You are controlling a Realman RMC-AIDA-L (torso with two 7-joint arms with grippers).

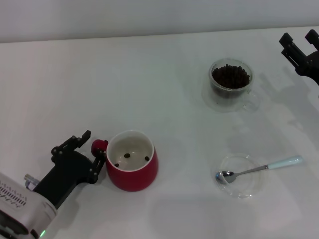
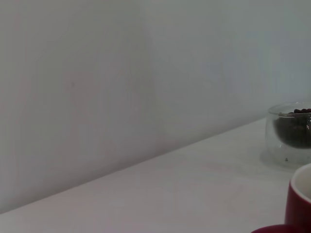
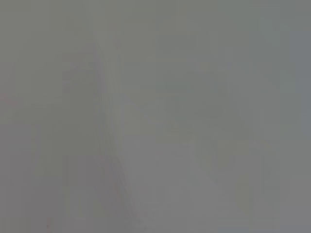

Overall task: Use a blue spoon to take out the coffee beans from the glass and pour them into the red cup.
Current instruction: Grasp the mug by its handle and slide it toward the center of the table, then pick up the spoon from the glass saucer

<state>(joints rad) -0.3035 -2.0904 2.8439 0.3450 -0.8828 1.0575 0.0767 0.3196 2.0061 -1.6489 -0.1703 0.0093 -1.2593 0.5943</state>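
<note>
The red cup stands at the front left with three coffee beans inside; its rim shows in the left wrist view. My left gripper is just starting to open, its fingers on either side of the cup's small handle. The glass, also in the left wrist view, stands at the back right holding a heap of coffee beans. The blue spoon lies with its bowl in a shallow clear dish, handle pointing right. My right gripper is open and empty at the far right, beyond the glass.
The white table meets a pale wall at the back. The right wrist view shows only plain grey.
</note>
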